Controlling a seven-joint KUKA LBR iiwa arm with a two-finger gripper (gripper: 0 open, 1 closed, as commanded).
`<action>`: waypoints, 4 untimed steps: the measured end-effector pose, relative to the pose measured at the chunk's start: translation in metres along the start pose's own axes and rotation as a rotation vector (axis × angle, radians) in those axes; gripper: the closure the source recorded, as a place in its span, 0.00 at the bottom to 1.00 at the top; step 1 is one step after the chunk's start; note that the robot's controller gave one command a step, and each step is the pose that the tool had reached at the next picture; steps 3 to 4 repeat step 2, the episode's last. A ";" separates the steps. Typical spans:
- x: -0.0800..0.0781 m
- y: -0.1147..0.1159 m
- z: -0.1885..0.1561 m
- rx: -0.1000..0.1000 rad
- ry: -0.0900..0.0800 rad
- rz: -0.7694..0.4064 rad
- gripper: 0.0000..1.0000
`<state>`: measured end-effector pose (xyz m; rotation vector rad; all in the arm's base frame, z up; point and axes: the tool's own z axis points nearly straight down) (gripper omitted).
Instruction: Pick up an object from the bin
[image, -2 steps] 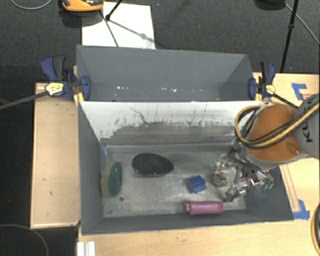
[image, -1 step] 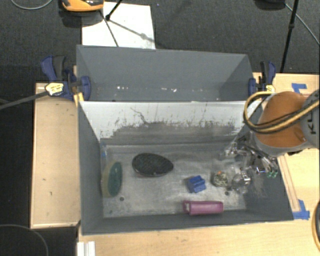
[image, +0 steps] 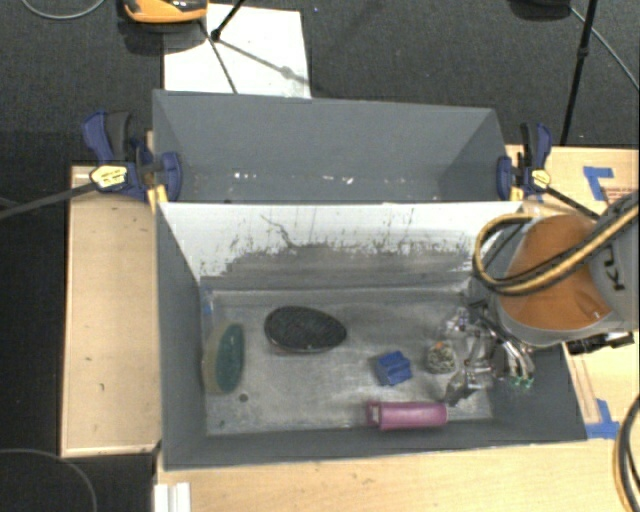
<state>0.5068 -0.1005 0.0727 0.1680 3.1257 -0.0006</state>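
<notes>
Tool (image: 465, 365) low at right end of bin (image: 330, 250), close to wall; we cannot tell its opening. Blue block (image: 393, 368) just left, purple tube (image: 407, 415) toward front. Risks we see: scraping wall, nudging block away.

The small block (image: 392, 368) lies on the floor of the bin (image: 300, 392), right of centre. The gripper (image: 462, 372) is just right of the block, near the right wall. A cylinder (image: 408, 415) lies on its side just in front of the block, along the front wall. A broad oval piece (image: 305, 329) lies left of the block and a little behind it. Well left of the block, a narrow oval piece (image: 230, 357) lies by the left wall.
</notes>
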 end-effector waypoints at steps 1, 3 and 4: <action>-0.002 -0.001 -0.002 0.002 -0.006 -0.002 1.00; 0.005 0.008 -0.152 0.000 0.002 -0.320 1.00; 0.005 0.008 -0.152 0.000 0.002 -0.320 1.00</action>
